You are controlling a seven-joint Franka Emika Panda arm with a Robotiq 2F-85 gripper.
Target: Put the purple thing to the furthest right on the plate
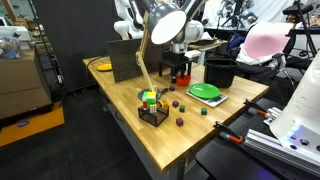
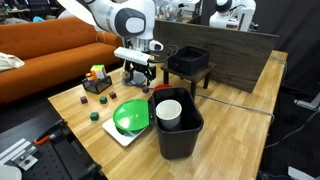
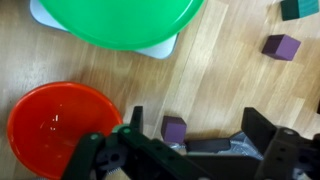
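- Gripper (image 3: 200,140) fills the near edge of the wrist view, jaws spread wide. The purple block (image 3: 175,128) sits in the gap, closer to the finger on the bowl side, with nothing clamped on it yet
- Just left of that block stands the red bowl (image 3: 58,125), outside the fingers. That reads as a deliberate line-up, so the jaws can close on the block without catching the bowl's rim
- Far side of this view: the plate (image 3: 115,25), bright green, rests on a white mat (image 3: 160,48) and is bare in the part that shows. A second purple block (image 3: 282,46) and a dark green block (image 3: 300,8) lie off to the right, well apart from the jaws
- Over to an exterior view: the black bucket (image 2: 180,140) is nearest, with a white cup (image 2: 169,112) standing inside it and the plate (image 2: 128,118) just beside it on the left. The gripper (image 2: 138,72) hangs low over the table (image 2: 230,110) beyond the plate, and the block under it is small but visible
- Again in an exterior view, from across the table: the plate (image 1: 207,92) is on the right with the black bucket (image 1: 220,72) behind it, and the gripper (image 1: 180,68) is down just to their left
- My call: the grasp is the step in hand, then a lift and a short carry to the plate
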